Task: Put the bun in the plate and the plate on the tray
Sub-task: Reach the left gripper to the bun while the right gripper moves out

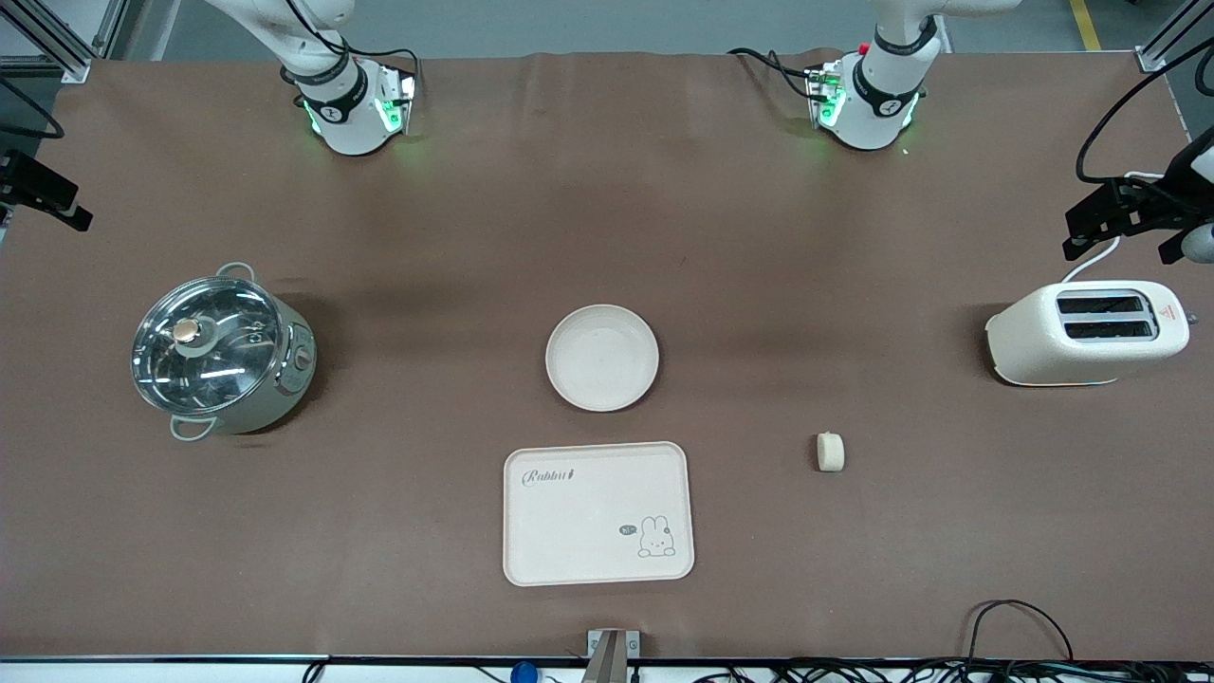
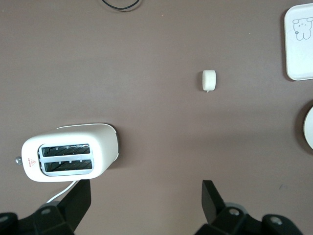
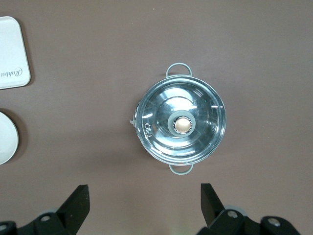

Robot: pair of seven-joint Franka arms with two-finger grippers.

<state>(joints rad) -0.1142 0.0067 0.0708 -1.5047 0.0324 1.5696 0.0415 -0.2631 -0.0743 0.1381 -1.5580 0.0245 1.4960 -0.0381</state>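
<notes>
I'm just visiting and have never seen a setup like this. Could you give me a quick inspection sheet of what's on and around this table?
Surface: brown table, flat, no spills seen.
Job's things: bun lies alone on the table, toward the left arm's end; plate holds nothing; tray holds nothing and sits nearer the front camera than the plate, apart from it.
Clutter: lidded pot toward the right arm's end; toaster toward the left arm's end.
Grippers: left gripper open, over the table by the toaster; right gripper open, over the table by the pot; both arms wait.
Cables: toaster cord; black cables at the table's near edge.
Surroundings: metal frame posts at the corners.
</notes>
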